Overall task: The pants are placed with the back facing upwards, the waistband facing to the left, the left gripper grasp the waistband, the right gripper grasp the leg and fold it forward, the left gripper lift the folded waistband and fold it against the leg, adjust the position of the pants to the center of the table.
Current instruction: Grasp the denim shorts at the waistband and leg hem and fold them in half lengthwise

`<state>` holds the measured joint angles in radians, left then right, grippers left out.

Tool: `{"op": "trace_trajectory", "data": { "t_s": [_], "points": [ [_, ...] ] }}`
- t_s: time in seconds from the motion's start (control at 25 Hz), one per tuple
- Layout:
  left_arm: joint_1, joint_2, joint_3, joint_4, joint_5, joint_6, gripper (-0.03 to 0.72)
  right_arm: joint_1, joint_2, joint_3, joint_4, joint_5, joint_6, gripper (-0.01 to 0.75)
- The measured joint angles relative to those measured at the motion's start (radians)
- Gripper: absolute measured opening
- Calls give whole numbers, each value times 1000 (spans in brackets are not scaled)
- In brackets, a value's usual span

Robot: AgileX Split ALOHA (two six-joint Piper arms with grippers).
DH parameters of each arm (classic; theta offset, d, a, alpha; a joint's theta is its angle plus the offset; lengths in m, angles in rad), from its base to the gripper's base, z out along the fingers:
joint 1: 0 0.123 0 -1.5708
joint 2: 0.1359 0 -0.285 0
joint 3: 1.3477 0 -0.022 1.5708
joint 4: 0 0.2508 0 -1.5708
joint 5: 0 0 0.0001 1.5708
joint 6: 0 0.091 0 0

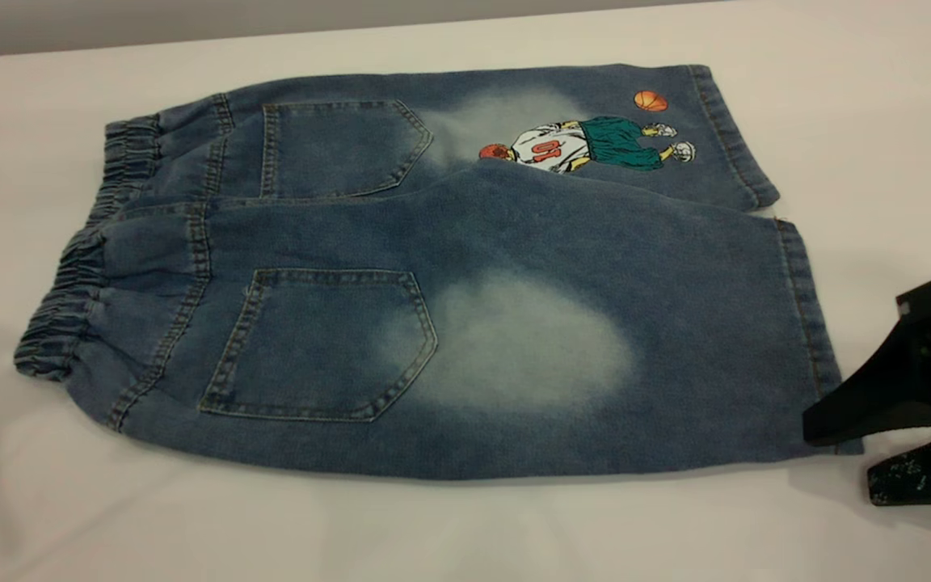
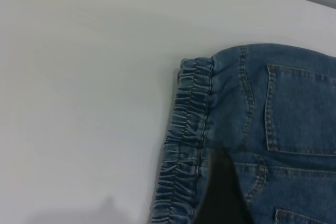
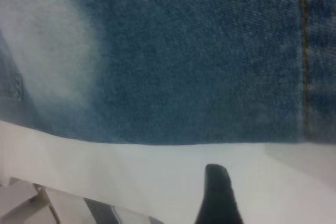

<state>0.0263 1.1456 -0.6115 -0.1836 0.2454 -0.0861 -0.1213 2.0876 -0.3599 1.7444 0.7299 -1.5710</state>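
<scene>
so the pants (image 1: pixel 433 267) are lying flat on the white worktop (image 1: pixel 433 533), back side up with both patch pockets showing, and the waistband (image 1: pixel 69 299) sits at the left end in the exterior view, all puckered up and resting on the surface. The near leg (image 1: pixel 595 356) with the big pale oval patch points right, and the far leg with the little basketball-player print (image 1: pixel 587 144) lies just behind it, slightly overlapped by it. The right gripper (image 1: pixel 878 457) is down at the near right corner of that leg, jaws apart, one tip right at the hem corner and the other just off the cloth over the bare worktop. The left gripper (image 2: pixel 223 192) only shows as a single dark finger over the denim beside the waistband in its own wrist view, so can't tell if its jaws are apart or together
</scene>
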Motion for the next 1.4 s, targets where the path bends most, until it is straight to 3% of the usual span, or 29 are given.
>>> {"op": "trace_trajectory", "data": {
  "t_s": [0.8, 1.12, 1.4],
  "points": [
    [0, 0, 0, -1, 3, -1, 464, 0, 93, -126, 2, 163, 1, 421],
    [0, 0, 0, -2, 5, -1, 464, 0, 93, -128, 2, 329, 1, 413],
    [0, 0, 0, -3, 9, -2, 464, 0, 93, -128, 1, 246, 1, 374]
  ]
}}
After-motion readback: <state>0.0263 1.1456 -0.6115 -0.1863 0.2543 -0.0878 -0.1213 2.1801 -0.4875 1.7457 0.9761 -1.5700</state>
